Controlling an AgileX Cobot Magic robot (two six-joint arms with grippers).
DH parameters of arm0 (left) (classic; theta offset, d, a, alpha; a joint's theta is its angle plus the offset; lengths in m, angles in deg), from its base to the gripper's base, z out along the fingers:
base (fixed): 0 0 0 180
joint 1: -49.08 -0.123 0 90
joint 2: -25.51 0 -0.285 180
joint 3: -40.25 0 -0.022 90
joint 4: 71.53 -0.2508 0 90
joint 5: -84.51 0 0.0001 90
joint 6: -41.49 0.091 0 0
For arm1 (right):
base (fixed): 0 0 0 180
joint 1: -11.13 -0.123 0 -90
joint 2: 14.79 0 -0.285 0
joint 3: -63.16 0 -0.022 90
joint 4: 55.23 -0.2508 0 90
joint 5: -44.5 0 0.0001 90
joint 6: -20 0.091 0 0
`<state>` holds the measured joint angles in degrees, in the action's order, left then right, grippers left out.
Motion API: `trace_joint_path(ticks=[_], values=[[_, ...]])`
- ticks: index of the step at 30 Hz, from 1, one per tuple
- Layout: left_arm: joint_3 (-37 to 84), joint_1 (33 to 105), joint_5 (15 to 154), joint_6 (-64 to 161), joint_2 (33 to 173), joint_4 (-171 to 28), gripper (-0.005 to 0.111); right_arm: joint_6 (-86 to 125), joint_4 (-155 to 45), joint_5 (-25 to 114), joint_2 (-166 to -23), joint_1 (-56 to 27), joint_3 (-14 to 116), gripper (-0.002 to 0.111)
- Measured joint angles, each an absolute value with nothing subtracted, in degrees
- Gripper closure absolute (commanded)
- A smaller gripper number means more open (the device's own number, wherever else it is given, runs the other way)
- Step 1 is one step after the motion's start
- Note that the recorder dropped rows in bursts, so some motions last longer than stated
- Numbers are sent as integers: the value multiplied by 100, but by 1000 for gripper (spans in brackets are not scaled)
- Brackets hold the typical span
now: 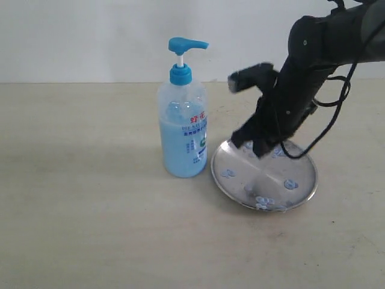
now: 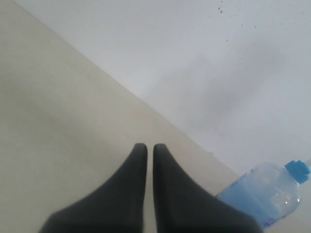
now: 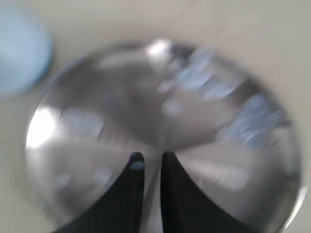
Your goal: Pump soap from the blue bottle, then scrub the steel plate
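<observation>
The blue bottle (image 1: 183, 129) stands upright on the table with pale blue soap (image 1: 180, 150) inside, its blue pump head (image 1: 185, 46) pointing right. Just right of it lies the steel plate (image 1: 272, 176), dotted with small bluish soap blobs (image 1: 290, 184). My right gripper (image 1: 254, 143) hangs over the plate's far left part, tilted down. In the blurred right wrist view it (image 3: 152, 156) is shut over the plate (image 3: 218, 165), and a soap blob (image 3: 137, 166) clings to one fingertip. My left gripper (image 2: 149, 145) is shut and empty above bare table, with the bottle (image 2: 265, 194) off to one side.
The beige table (image 1: 78, 198) runs to a white wall (image 1: 90, 36) behind. A black cable (image 1: 328, 120) loops from the right arm (image 1: 337, 36) above the plate's far right rim. The left arm does not show in the exterior view.
</observation>
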<state>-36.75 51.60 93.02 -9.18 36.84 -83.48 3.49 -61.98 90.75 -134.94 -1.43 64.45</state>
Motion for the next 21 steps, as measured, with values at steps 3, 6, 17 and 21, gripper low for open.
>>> trace_joint_path(ticks=[3,6,17,21], values=[[-3675,5160,9302,-918,3684,-8348,102,233,-5654,10430,-13494,-210,6447,109],[-3675,5160,9291,-929,3684,-8348,102,1544,-4387,9677,-13494,5,6493,109],[-3675,5160,9291,-929,3684,-8348,102,-418,-5785,11249,-13505,-57,6748,109],[-3675,5160,9291,-929,3684,-8348,102,939,-4786,9559,-13517,114,6735,109]])
